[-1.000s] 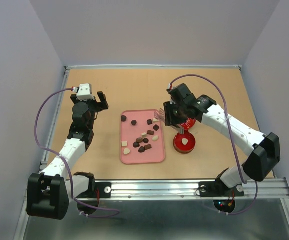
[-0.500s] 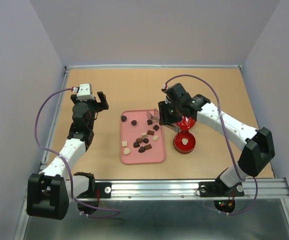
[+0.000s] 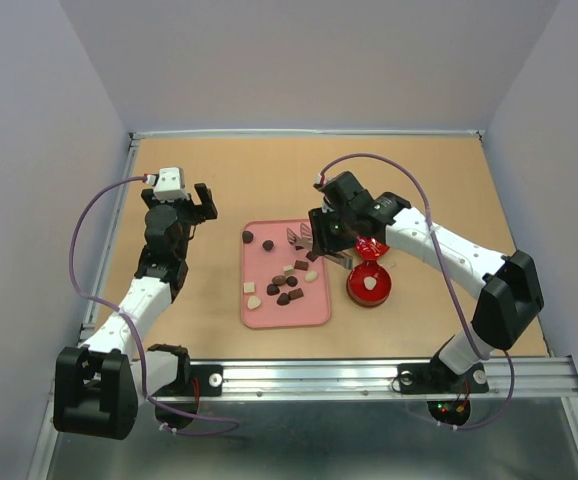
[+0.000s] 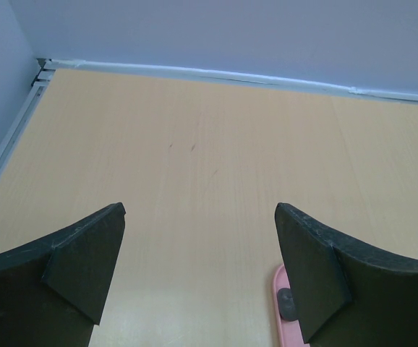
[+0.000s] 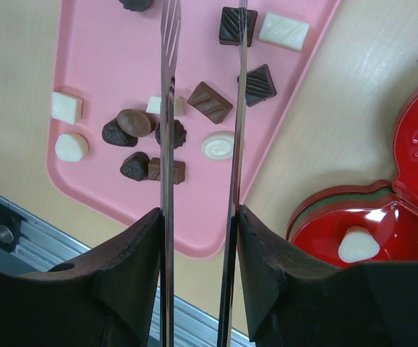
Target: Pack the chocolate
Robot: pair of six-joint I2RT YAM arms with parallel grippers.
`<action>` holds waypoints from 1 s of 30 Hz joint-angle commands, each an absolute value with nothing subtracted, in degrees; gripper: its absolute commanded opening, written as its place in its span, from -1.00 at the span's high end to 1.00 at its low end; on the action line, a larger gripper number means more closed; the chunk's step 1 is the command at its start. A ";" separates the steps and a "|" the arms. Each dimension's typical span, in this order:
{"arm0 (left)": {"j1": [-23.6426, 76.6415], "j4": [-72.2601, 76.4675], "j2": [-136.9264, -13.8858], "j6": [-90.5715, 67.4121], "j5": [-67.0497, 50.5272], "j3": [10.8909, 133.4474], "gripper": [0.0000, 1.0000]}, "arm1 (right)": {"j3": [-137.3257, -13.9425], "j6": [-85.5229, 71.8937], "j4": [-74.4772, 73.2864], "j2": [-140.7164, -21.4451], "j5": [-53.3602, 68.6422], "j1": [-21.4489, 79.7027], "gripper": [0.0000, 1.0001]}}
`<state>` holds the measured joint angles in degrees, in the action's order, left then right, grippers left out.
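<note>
While the right gripper [image 5: 198,217] squeezes metal tongs [image 5: 167,108], we see their tips held apart over the pink tray [image 5: 108,58].
Most chocolate [image 5: 209,102] lies on that tray (one white piece [image 5: 359,244] sits in the red tin [image 5: 325,210]); the left gripper [image 4: 200,217] is spread wide, holding nothing.

1. Ahead of the left gripper [image 4: 199,217], whose jaws stand wide, bare table [image 4: 194,144] runs to the back wall [image 4: 231,29]. Only the tray [image 4: 277,325] corner sits low on its right.
2. Under the right gripper [image 5: 199,213], the tongs [image 5: 167,108] hang over crowded chocolates [image 5: 209,102], with narrow gaps between them.
3. The red tin [image 5: 317,210] stands near on its right, off the tray.
</note>
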<state>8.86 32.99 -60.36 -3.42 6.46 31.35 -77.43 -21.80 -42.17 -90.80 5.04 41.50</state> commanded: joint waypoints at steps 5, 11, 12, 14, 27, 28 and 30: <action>8.53 34.80 -59.06 -3.34 6.33 31.29 -0.92 | -76.55 -21.27 -39.55 -90.53 2.81 42.28 0.03; 8.53 34.80 -58.89 -3.43 6.33 31.20 -0.92 | -75.50 -21.36 -39.81 -91.06 1.76 42.36 0.03; 8.53 34.72 -58.80 -3.43 6.33 31.20 -0.92 | -75.15 -21.36 -39.81 -91.05 1.58 42.28 0.03; 8.52 34.72 -58.89 -3.34 6.33 31.29 -0.92 | -74.97 -21.36 -39.81 -91.14 1.67 42.28 0.03; 8.53 34.80 -58.80 -3.34 6.33 31.20 -0.92 | -74.88 -21.01 -39.73 -93.25 2.46 43.50 0.03; 8.53 34.72 -58.89 -3.43 6.33 31.20 -0.92 | -74.97 -21.09 -39.81 -93.77 2.20 43.85 0.03; 8.53 34.72 -58.71 -3.43 6.42 31.20 -0.92 | -75.23 -21.01 -39.99 -94.13 1.15 44.21 0.07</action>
